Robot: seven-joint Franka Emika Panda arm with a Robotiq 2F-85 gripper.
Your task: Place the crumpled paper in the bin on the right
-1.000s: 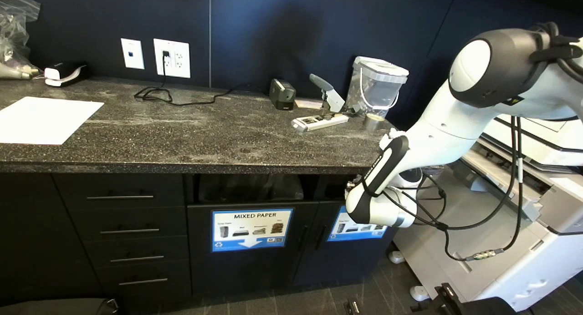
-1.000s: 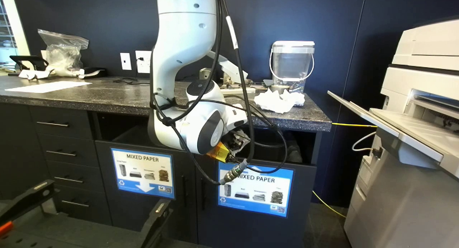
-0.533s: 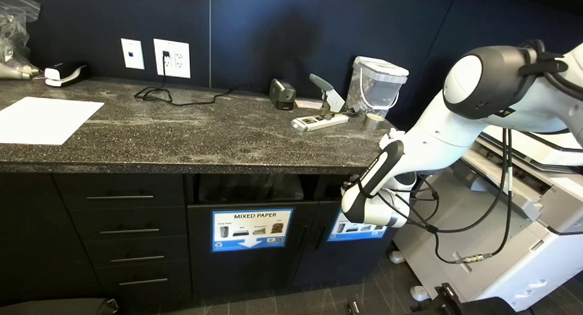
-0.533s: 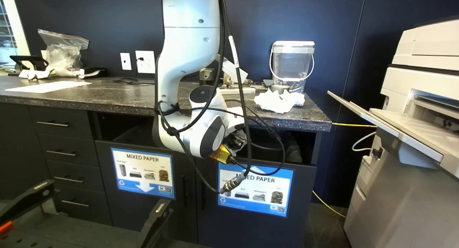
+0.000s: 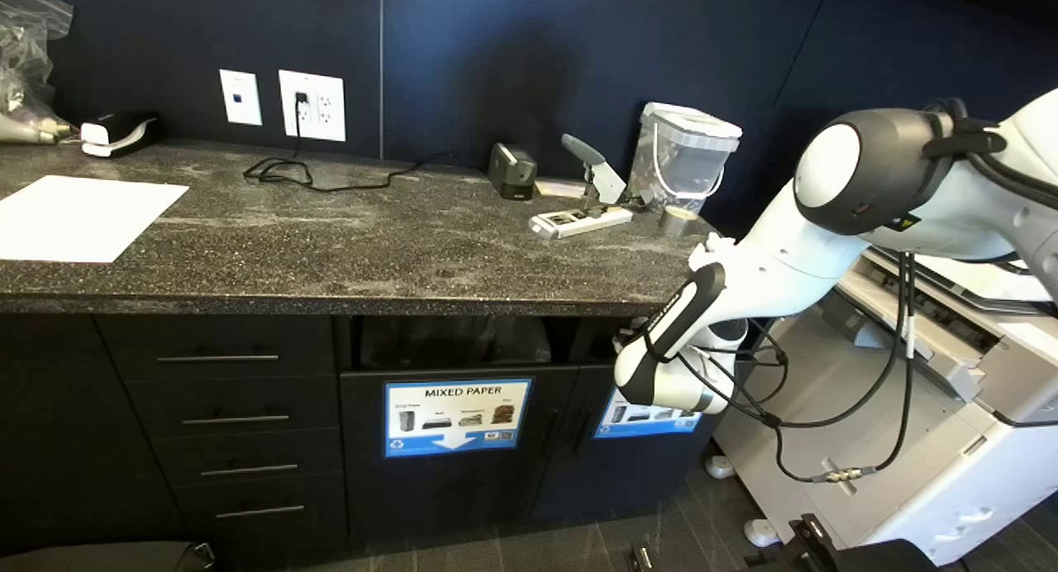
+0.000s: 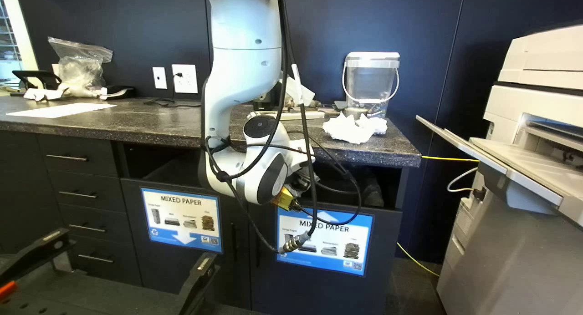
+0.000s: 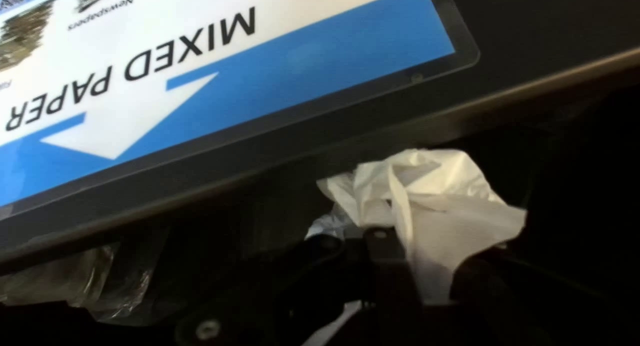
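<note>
At the mouth of the right-hand MIXED PAPER bin [image 7: 310,146], a crumpled paper [image 7: 450,211] is held pinched in the gripper [image 7: 355,241].

In both exterior views a dark navy panelled wall [image 5: 446,76], divided by thin seams, spans the upper part of the frame, with a bluish sheen and a soft dark shadow at upper centre in an exterior view [image 5: 529,76]. At upper left a narrow white wall plate [image 5: 240,97] sits beside a wider white outlet plate [image 5: 312,107]. Below runs a dark speckled stone-look countertop [image 5: 372,250]; under it, lower left, four flat black drawers [image 5: 223,394] carry slim metal bar handles [image 5: 235,420]. Dark grey flooring [image 5: 529,547] shows at bottom centre. At far upper left, a pale upright frame [image 6: 22,33] edges a bright opening [image 6: 7,51].
</note>
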